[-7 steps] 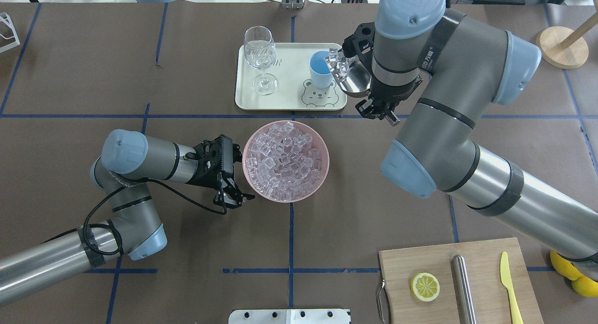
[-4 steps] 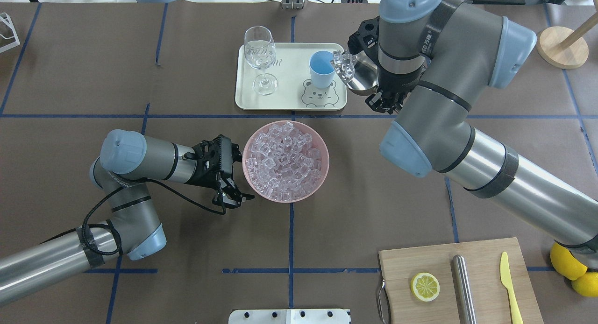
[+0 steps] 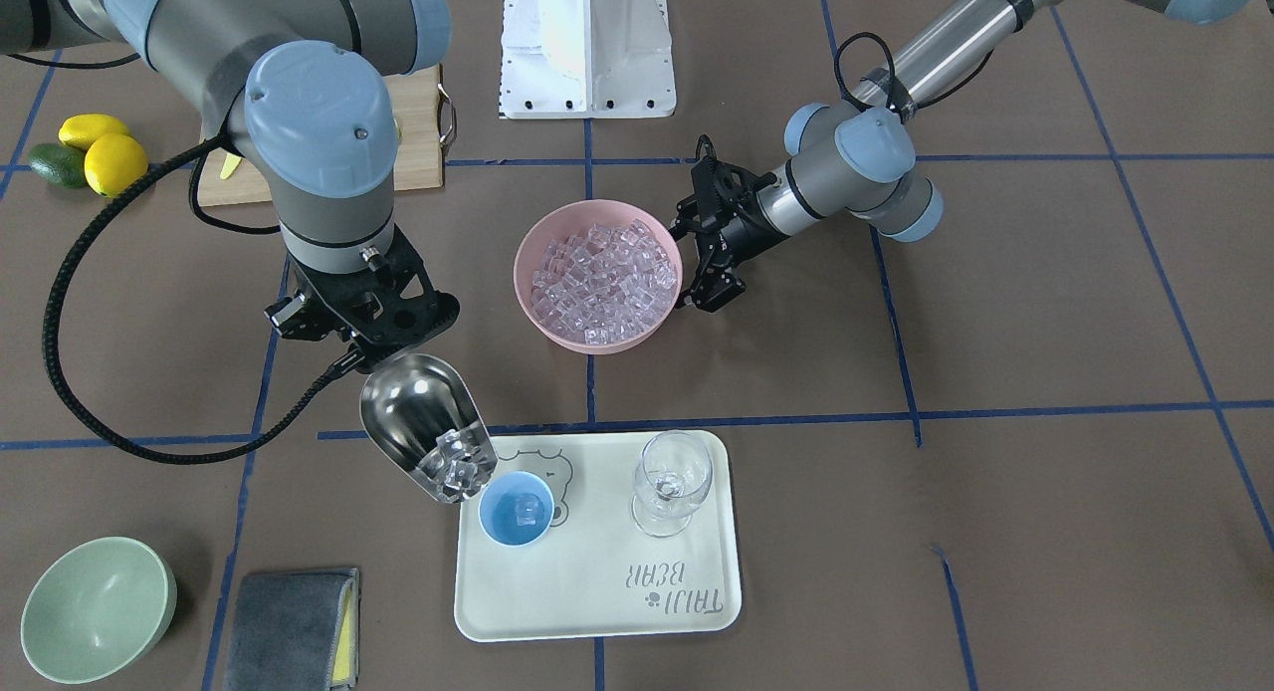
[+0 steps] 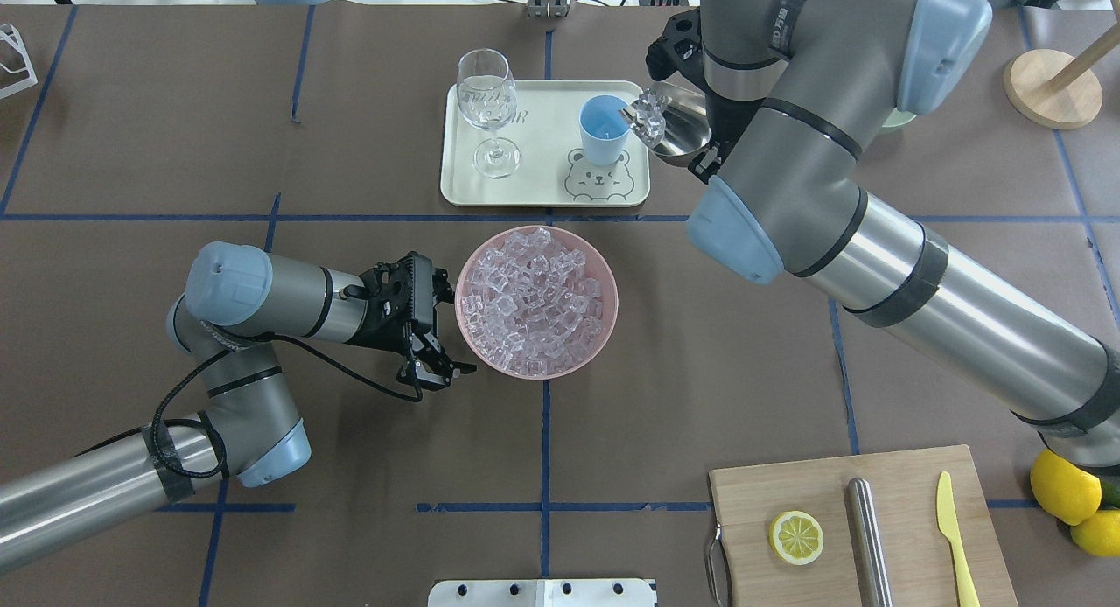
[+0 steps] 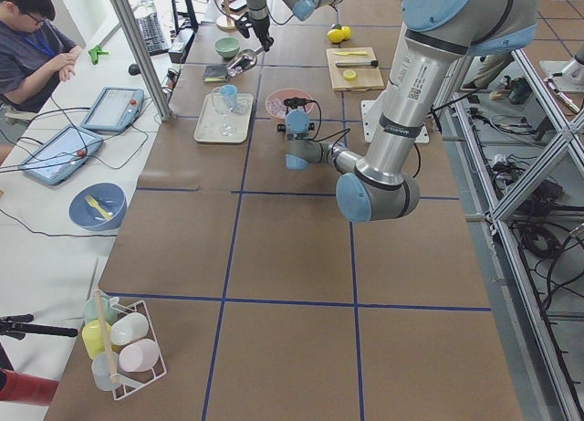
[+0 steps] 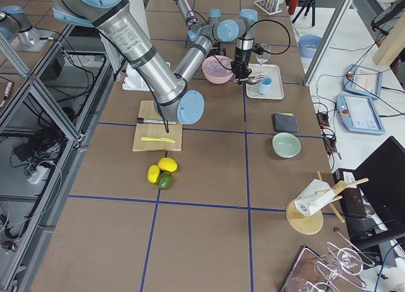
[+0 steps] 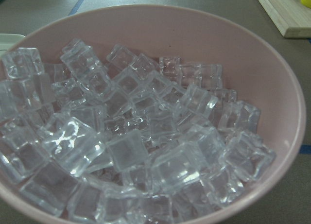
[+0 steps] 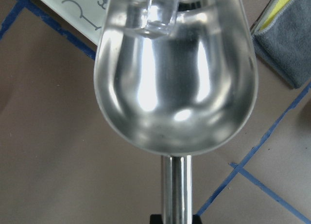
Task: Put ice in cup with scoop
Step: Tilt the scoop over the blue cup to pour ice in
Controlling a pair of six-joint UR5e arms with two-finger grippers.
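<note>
Just above the cup, I hold the scoop tilted, ice crowding its lip at the rim, one cube inside. My right gripper clamps the handle; the left gripper, well apart from the cup, is open.

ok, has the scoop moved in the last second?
Yes. In the overhead view the scoop has shifted slightly toward the table's far side along the tray's right edge; the ice at its lip sits beside the cup.

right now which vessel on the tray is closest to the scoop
The light-blue cup: the mouth of the scoop hangs at its rim, while the stemmed wine glass stands farther along the tray.
</note>
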